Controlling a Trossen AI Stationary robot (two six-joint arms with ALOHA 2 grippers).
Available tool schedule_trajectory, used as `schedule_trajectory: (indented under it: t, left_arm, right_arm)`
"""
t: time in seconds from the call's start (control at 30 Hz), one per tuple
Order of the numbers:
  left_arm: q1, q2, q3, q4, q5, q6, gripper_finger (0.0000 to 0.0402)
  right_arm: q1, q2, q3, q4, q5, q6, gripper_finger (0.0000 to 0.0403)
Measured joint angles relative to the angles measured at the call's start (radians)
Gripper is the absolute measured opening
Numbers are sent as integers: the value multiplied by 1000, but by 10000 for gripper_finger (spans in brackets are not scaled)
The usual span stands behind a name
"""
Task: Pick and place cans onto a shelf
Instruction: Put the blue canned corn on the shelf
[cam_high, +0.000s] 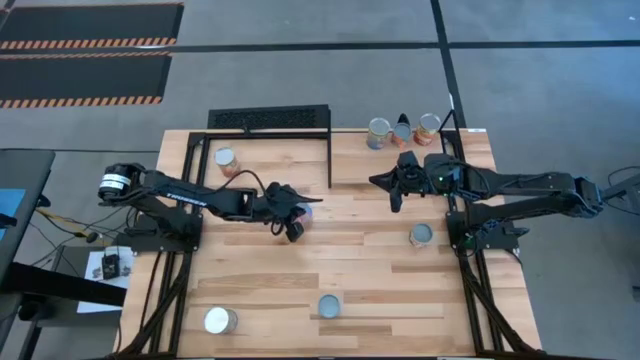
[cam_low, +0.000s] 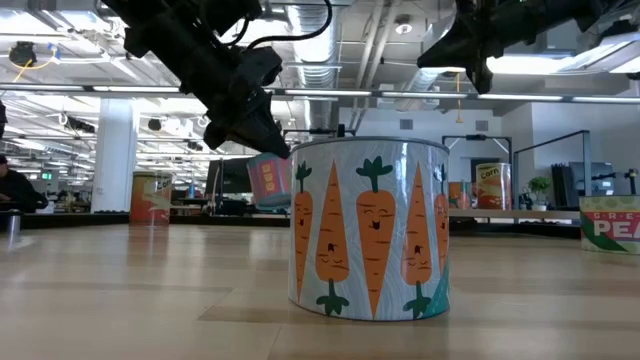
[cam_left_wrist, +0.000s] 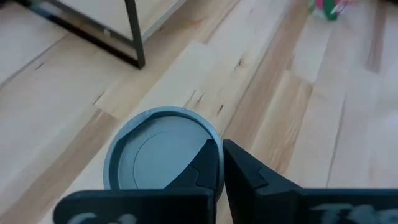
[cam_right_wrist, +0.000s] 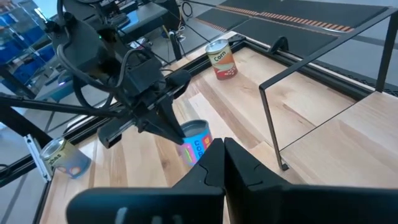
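Above mid-table, the left gripper (cam_high: 296, 226) held a small pink-and-blue labelled tin can (cam_right_wrist: 195, 144) pinched at its rim.
Carrying looked underway; next came the black-framed wooden shelf (cam_high: 280, 160). Right gripper (cam_high: 392, 190) hovered shut, empty.

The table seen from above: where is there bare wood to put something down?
Bare: the front right corner, beyond the front-middle can and the right-side can; also the back left beside its lone can. Crowded: the back right corner, three cans with the right gripper close by; the left gripper occupies the centre.
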Motion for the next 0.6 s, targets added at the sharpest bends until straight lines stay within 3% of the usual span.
schedule_trajectory:
  t: [0.17,0.43,0.6]
  left_arm:
    - [-13,0,0,23,36,-11,0]
    - [-18,0,7,56,-19,-43,0]
    - [-19,56,103,-21,-54,-28,0]
  right_arm:
    - [0,0,0,0,1,0,13]
    - [-1,0,0,0,1,0,13]
    - [-3,0,0,0,2,-1,13]
